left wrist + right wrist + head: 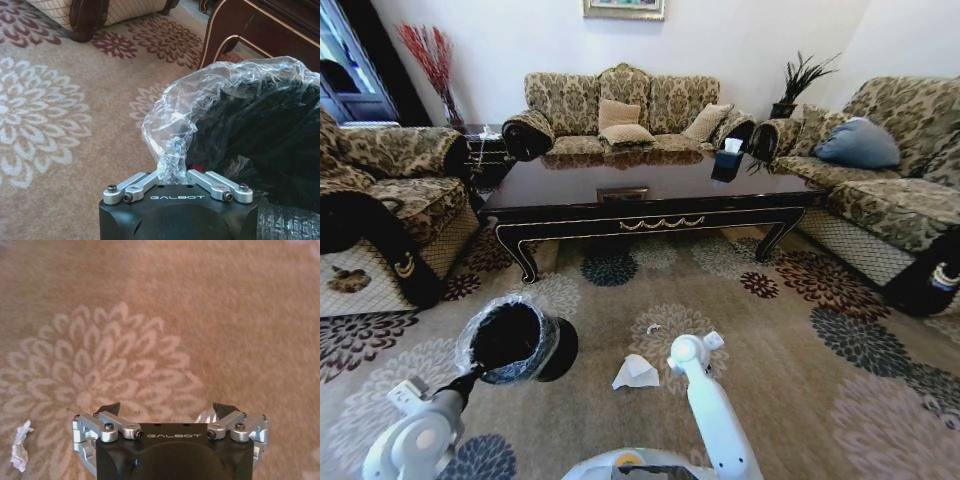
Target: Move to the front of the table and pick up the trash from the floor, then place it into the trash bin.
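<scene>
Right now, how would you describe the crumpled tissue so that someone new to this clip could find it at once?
Start at the long dark coffee table and come toward the robot across the flowered carpet. The crumpled white tissue lies there, between the lined black trash bin and the right gripper. It is plain white, folded, and bigger than the small scrap beyond it.

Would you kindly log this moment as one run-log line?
left hand: shut on trash bin liner | right hand: open above carpet | tissue: on floor

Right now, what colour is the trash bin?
Black, with a crinkly clear liner; the trash bin shows best in the head view.
</scene>
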Tool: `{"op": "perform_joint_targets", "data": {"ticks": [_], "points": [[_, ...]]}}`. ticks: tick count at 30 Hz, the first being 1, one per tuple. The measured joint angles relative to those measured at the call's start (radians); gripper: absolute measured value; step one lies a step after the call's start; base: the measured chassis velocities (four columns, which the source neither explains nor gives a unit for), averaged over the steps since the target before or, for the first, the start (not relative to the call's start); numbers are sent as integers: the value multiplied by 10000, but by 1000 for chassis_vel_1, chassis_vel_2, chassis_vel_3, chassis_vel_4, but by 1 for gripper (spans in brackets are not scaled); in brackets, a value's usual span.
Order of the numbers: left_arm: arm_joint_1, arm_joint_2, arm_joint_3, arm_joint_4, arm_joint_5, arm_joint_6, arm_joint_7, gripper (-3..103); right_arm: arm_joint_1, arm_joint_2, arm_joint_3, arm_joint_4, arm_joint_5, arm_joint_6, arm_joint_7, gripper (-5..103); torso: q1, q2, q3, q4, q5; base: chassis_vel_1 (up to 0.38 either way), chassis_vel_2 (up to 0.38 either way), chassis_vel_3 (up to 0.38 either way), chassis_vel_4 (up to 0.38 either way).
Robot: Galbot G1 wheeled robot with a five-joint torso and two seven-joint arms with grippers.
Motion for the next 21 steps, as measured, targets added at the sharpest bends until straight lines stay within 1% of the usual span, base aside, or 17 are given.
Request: {"op": "perform_joint_targets", "data": {"ticks": [3, 6, 10, 11, 12, 14, 15, 19, 21], "points": [[-1, -5, 22, -10, 7, 0, -2, 2, 37, 104, 156, -257, 32, 38, 100, 100, 0, 0, 0, 0, 0, 0, 0, 0, 0], [27, 5, -17, -12, 11, 0, -5, 2, 177, 211, 437, -756, 259, 85, 437, 100, 1, 0, 0, 1, 1, 0, 0, 0, 0], [59, 11, -65, -12, 11, 0, -6, 2, 226, 294, 648, -896, 426, 153, 473, 100, 1, 0, 0, 2, 1, 0, 0, 0, 0], [97, -22, -90, -24, 24, 0, -6, 2, 231, 369, 898, -970, 699, 238, 532, 100, 0, 0, 0, 3, 0, 0, 0, 0, 0], [110, -77, -71, -78, 67, 0, -6, 2, 135, 380, 995, -994, 876, 279, 452, 100, 1, 0, 0, 0, 0, 0, 0, 0, 0], [129, -147, -25, -121, 156, 0, 1, 2, 21, 389, 1092, -1188, 885, 353, 218, 100, 0, 0, 0, 0, 0, 0, 0, 0, 0], [129, -147, -25, -121, 156, 0, 1, 2, 21, 389, 1092, -1188, 885, 353, 218, 100, 0, 0, 0, 0, 0, 0, 0, 0, 0], [151, -240, -56, -145, 269, 1, 12, 2, -232, 367, 1334, -1527, 1048, 442, -553, 100, 0, 0, 0, -1, 0, 0, 0, 0, 0], [161, -238, -91, -158, 276, 1, 13, 2, -250, 327, 1360, -1651, 1097, 480, -698, 100, 0, 1, -1, 0, 0, 0, 0, 0, 0]]}}
